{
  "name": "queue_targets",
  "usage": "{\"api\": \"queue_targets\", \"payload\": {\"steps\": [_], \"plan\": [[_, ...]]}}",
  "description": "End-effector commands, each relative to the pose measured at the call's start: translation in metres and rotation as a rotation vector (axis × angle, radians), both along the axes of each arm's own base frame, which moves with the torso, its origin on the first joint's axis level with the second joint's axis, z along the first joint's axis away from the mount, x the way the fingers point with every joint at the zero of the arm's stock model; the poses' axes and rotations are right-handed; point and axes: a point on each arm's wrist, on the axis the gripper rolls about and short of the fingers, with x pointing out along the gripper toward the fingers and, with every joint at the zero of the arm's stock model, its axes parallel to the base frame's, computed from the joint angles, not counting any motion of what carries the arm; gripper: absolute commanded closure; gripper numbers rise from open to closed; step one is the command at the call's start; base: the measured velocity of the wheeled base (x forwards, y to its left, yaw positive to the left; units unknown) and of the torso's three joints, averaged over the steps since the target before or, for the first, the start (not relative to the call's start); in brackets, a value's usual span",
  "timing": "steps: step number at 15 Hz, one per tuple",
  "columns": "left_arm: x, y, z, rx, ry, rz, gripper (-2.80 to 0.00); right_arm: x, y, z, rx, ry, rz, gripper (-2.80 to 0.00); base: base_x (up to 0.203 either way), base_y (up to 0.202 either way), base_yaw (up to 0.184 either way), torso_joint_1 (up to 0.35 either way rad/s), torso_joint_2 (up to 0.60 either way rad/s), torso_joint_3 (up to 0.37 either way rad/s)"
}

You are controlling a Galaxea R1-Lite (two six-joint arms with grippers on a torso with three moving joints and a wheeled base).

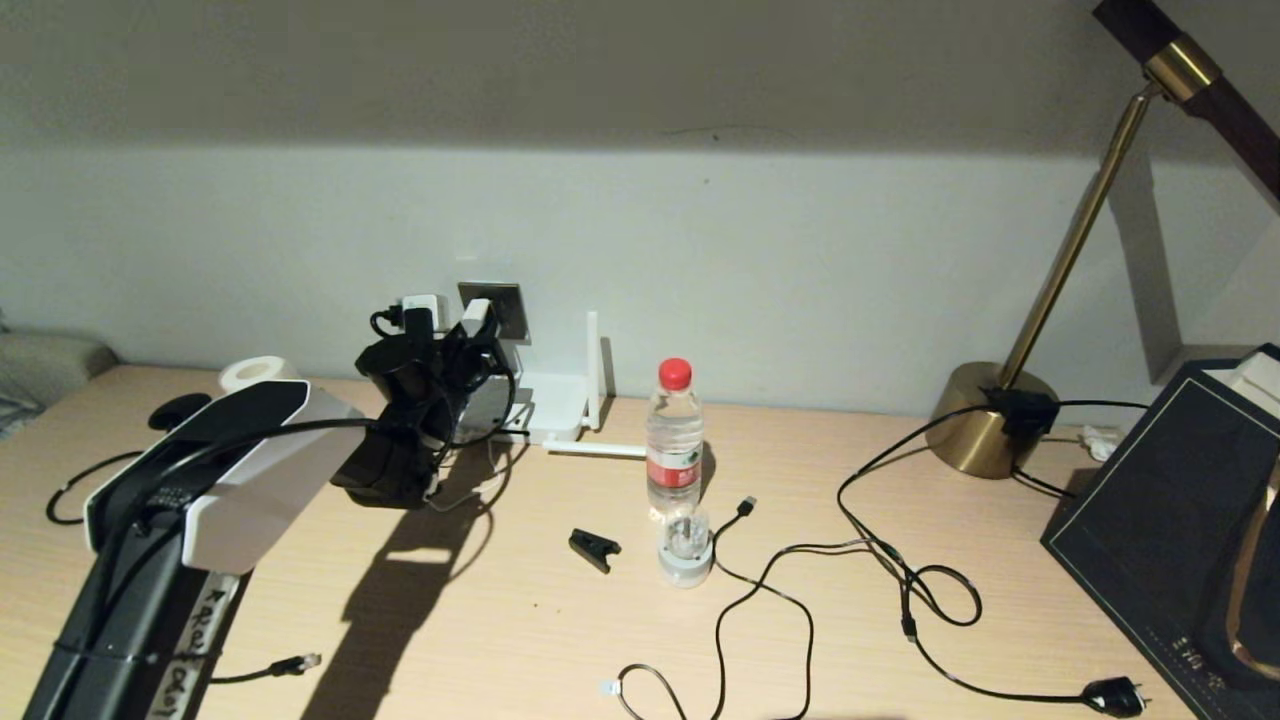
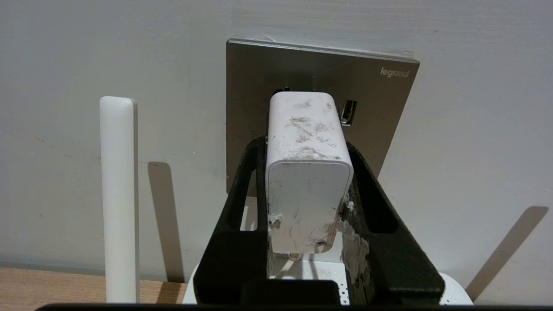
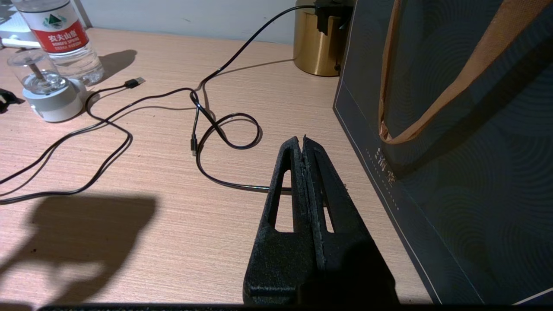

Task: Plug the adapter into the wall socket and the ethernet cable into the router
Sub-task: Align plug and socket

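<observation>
Left gripper [image 2: 307, 172] clamped on adapter [image 2: 307, 172] at wall socket [image 2: 259, 86]; push straight, level, until flush. Right gripper [image 3: 302, 144] closed, empty.

wall socket [image 2: 268, 82]: brushed grey metal-look plate, satin sheen.
adapter [image 2: 307, 172]: white smooth plastic, scuffed with grey smears, residue at the lower edges.
left gripper [image 2: 307, 151]: matt black plastic fingers, whitish crust on one inner face.
right gripper [image 3: 303, 144]: matt black, grainy texture, frayed along the seam.
router antenna [image 2: 119, 194]: white plastic, smooth, semi-matt.
table [image 3: 142, 181]: pale wood-grain surface, fine lines, matt.
lamp base [image 1: 985, 420]: brass-coloured metal, glossy.
water bottle [image 1: 675, 440]: clear plastic, red cap, glossy label.
bag [image 3: 466, 151]: dark paper, faint wave pattern, tan ribbon handle.
</observation>
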Motion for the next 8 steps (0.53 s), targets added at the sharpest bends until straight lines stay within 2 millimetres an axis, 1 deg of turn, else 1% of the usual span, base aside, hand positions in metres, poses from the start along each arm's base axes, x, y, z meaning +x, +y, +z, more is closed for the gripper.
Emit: {"api": "queue_targets", "payload": {"steps": [1,8], "plan": [[0.0001,0.0005,-0.0009,-0.001,-0.004,0.002,0.00,0.0005,0.0000,-0.0012,0.000,0.006,0.000,0.00,0.000,0.000,0.000,0.000,0.00,0.000],[0.0010,0.0073,-0.0026,0.025,0.002,0.015,0.00,0.0005,0.0000,-0.0012,0.000,0.006,0.000,0.00,0.000,0.000,0.000,0.000,0.00,0.000]]}}
